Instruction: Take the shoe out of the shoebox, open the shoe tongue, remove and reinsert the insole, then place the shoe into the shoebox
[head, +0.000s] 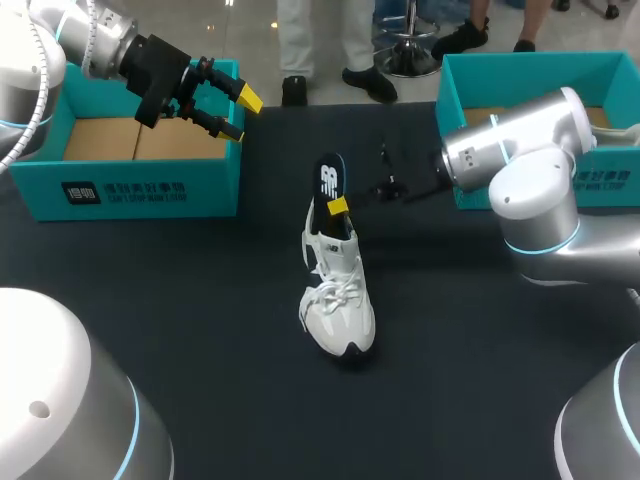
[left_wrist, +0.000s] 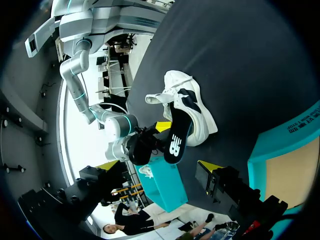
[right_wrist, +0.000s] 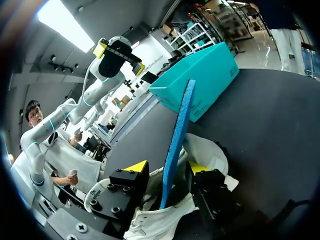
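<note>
The black counter carries two open teal shoeboxes, one at the left and one at the right. The white shoe stands on the counter between them, outside both. The insole projects at a slant from its heel opening. The right hand straddles the insole, fingers apart. The left hand hangs over the left shoebox, fingers apart and empty.
</note>
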